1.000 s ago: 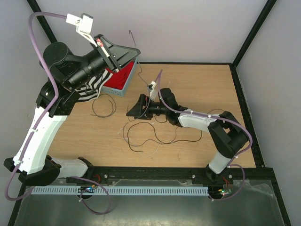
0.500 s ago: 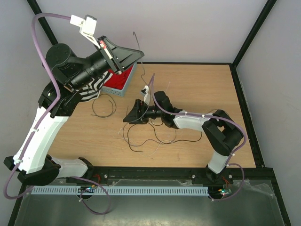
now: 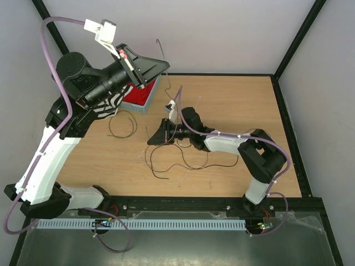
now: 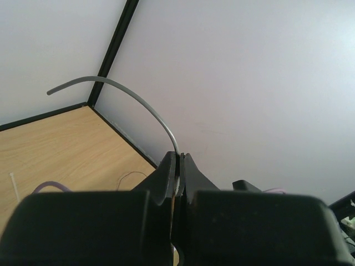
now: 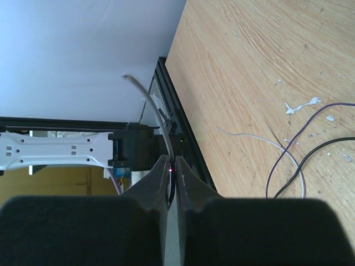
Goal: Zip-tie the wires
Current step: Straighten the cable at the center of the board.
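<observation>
The left pincer [image 3: 165,64] is held high above the far left of the worktop [image 3: 238,105], over a small blue-grey basket [image 3: 145,106] with a red lining. Its jaws are pressed together on a thin grey strand [image 4: 128,92], which rises from between the tips and arcs away in a long curve. The pictures do not show whether this strand is a wire or a tie. The right pincer [image 3: 150,141] lies low near the middle of the worktop, turned on its side. Its jaws are almost closed, pinching a dark grey strand [image 5: 151,106] that bends upward from the tips. The wires [image 3: 183,164] lie on the bare wood in loose curls just beside and in front of the right pincer. Most are black, a few are whitish, and the right wrist view shows a purple one crossing a black one. One more black loop lies apart to the left, near the basket.
</observation>
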`<state>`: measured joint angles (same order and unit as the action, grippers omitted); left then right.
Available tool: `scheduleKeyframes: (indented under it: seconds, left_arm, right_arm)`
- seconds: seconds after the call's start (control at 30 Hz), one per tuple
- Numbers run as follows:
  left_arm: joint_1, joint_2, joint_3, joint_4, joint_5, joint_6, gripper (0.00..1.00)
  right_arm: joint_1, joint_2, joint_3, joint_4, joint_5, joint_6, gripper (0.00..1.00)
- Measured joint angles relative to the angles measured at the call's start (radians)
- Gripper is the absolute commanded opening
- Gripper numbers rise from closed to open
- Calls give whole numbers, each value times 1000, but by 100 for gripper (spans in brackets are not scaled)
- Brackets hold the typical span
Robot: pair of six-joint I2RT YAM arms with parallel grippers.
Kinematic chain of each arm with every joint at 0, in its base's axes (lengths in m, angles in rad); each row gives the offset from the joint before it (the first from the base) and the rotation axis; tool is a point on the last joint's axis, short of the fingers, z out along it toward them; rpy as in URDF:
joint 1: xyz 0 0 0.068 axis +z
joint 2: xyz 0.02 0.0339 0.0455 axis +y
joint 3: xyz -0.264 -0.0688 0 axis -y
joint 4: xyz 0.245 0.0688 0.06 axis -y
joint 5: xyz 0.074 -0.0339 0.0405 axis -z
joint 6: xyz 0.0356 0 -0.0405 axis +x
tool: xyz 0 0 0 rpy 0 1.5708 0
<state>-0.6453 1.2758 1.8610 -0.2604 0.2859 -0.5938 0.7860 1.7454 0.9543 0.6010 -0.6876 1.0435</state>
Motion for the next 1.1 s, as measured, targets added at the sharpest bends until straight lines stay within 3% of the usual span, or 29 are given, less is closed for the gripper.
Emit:
scheduleKeyframes:
  seconds: [0.17,0.47,0.87,1.1]
  left_arm:
    - [0,-26,-13,-42,-40,41,0]
    - [0,-172,-89,-117,-151,148,0]
    - [1,-359,-293,-226,-301,217,0]
    - [1,-455,-552,-283,-350,153,0]
  right_arm:
    - [-1,0,6,-10,13,-19,1]
    - [-52,-72,41,-223,119,-158,0]
    - [-312,-329,-18,-582,412,-450,0]
    - [-471,-497,-85,-739,611,-583,0]
